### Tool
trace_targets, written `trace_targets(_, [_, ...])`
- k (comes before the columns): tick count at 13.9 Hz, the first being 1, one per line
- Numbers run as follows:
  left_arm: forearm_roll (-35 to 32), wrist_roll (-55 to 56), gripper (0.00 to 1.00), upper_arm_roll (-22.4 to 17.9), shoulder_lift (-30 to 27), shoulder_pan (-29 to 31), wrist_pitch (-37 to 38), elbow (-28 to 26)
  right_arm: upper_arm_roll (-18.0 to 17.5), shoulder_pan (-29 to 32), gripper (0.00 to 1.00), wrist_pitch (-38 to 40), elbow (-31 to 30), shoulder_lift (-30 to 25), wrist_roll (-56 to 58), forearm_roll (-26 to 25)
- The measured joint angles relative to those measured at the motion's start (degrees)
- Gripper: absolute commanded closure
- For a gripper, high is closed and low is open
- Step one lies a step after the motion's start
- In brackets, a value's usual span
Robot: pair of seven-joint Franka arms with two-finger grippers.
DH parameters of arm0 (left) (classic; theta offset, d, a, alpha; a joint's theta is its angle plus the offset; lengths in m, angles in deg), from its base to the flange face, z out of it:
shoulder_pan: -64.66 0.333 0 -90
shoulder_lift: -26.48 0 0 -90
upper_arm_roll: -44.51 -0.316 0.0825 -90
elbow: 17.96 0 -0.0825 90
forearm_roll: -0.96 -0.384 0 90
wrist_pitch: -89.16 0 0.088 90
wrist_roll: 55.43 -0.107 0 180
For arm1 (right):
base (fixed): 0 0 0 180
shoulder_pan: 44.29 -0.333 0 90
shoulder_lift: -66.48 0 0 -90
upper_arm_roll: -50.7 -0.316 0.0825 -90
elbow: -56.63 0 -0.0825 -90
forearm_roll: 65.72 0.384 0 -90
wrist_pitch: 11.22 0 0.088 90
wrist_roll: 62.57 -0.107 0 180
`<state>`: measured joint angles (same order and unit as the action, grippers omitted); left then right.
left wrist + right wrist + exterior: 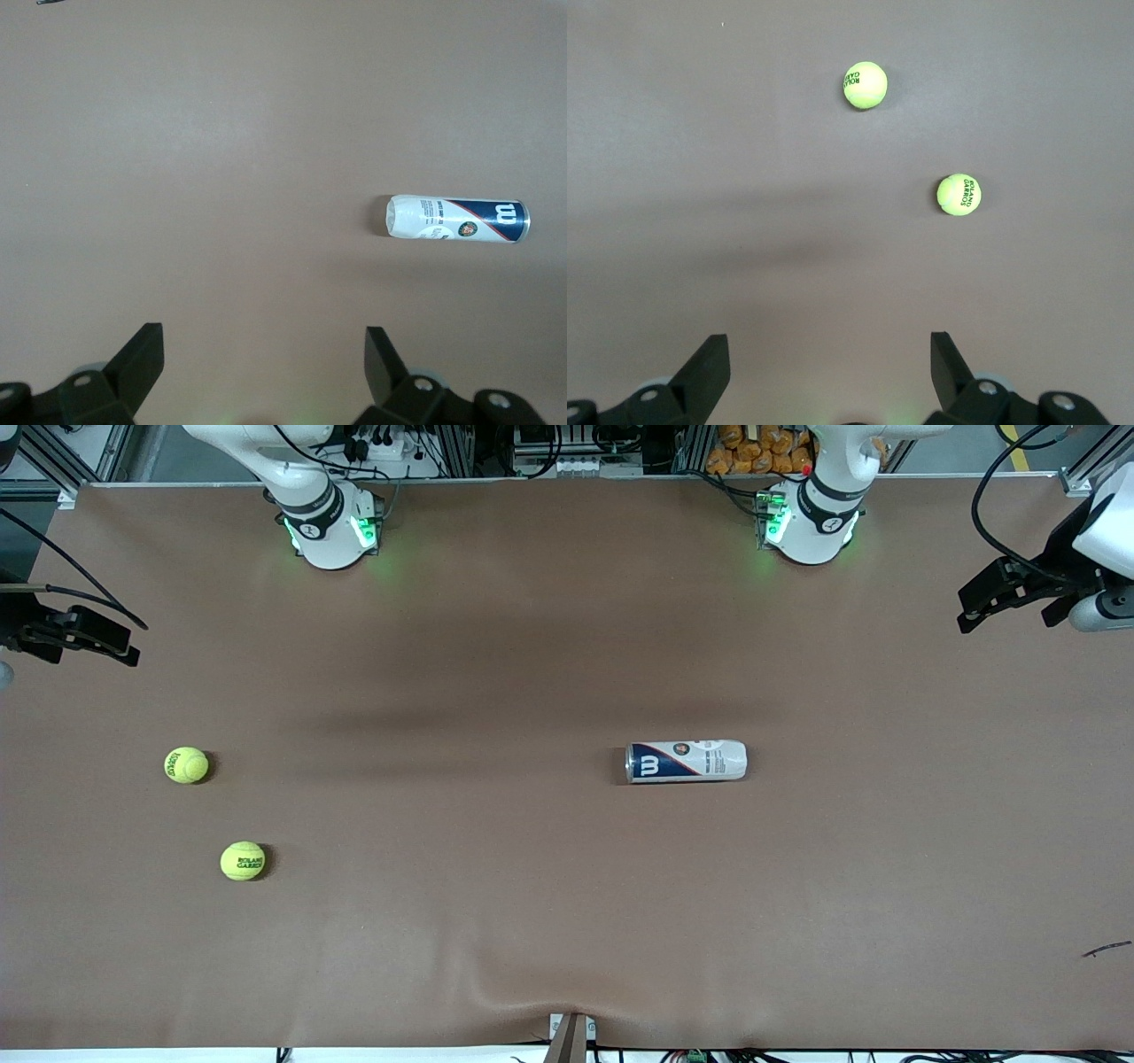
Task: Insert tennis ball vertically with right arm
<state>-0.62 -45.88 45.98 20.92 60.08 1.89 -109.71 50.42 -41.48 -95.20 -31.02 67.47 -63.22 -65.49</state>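
- brown table [532, 646], just a plain cover on it
- two tennis balls [186, 765] [243, 861] toward the right arm's end
- ball can [687, 761] lying on its side, mid-table

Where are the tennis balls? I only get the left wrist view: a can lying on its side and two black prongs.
Observer: Two lie on the table toward the right arm's end: the farther ball and the nearer ball, apart from each other.
Operator: Is anything holding them?
Observer: No. The right tool hangs open over bare table, touching neither; the left tool, your prongs, is open too and waits.
Operator: Is the can close to them?
Observer: No. The can lies toward the left arm's end, apart from both balls.
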Motion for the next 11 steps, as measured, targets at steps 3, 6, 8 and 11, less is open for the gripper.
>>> trace_targets(3, [0.0, 0.0, 0.0, -0.1, 0.0, 0.1, 0.0, 0.1, 0.2, 0.0, 0.0, 0.7, -0.1, 0.0, 0.0, 0.0])
trace_targets(6, [0.0, 0.0, 0.0, -0.2, 0.0, 0.2, 0.0, 0.2, 0.2, 0.1, 0.0, 0.8, -0.1, 0.0, 0.0, -0.1])
trace_targets(8, [0.0, 0.0, 0.0, -0.3, 0.0, 0.2, 0.0, 0.2, 0.2, 0.1, 0.0, 0.8, -0.1, 0.0, 0.0, -0.1])
trace_targets(11, [0.0, 0.0, 0.0, -0.3, 0.0, 0.2, 0.0, 0.3, 0.2, 0.1, 0.0, 0.8, -0.1, 0.0, 0.0, -0.1])
